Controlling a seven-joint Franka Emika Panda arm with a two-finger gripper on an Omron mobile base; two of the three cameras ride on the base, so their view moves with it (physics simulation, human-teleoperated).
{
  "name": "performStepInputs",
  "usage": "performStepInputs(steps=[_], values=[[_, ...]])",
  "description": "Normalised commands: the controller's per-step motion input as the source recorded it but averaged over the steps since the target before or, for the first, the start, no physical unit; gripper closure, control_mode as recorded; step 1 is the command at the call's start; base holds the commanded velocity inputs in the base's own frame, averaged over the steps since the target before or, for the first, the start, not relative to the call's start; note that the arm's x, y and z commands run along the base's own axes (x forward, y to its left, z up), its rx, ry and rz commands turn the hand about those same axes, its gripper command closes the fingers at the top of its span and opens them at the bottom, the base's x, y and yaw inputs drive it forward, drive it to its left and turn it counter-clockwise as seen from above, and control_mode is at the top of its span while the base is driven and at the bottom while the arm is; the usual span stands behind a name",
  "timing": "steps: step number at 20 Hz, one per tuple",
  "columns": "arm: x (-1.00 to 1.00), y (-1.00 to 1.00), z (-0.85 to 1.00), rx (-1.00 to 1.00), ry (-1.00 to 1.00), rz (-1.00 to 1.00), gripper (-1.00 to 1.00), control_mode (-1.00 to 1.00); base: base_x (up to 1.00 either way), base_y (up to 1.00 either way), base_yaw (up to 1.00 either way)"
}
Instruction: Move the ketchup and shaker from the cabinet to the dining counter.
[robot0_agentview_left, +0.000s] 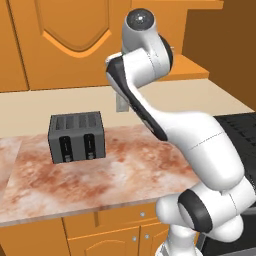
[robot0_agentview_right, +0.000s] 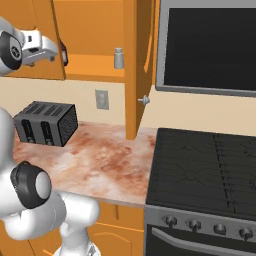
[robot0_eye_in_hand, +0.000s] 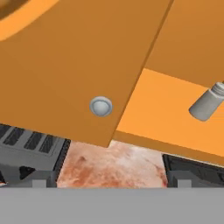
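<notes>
Right base view shows shaker (robot0_agentview_right: 118, 58) inside cabinet (robot0_agentview_right: 131, 75).

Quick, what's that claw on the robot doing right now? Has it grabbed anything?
Gripper: open and empty, up in front of the cabinet; the shaker stands untouched on the shelf.

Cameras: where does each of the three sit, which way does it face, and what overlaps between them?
Left base view: behind the arm on its left, looking forward and down at the toaster on the worktop; the arm rises from lower right.
Right base view: behind on the right, facing the stove and the open cabinet with the shaker; the arm is at left.
Hand view: on the hand, rolled, aimed at the cabinet door knob; grey finger tips stand wide apart at the bottom.
Shared: toaster and worktop in all three; shaker in right base and hand views.
</notes>
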Motion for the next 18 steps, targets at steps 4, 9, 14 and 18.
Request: performStepInputs(steps=[4, 9, 14, 18], values=[[0.19, 0.08, -0.04, 0.0, -0.17, -0.13, -1.0, -1.0, 0.0, 0.0, 0.0], [0.28, 0.05, -0.03, 0.0, -0.15, -0.11, -1.0, -1.0, 0.0, 0.0, 0.0], [0.36, 0.0, 0.0, 0.02, -0.06, -0.09, -1.0, -1.0, 0.0, 0.0, 0.0], [0.3, 0.0, 0.0, 0.05, 0.0, -0.08, -1.0, -1.0, 0.0, 0.0, 0.0]])
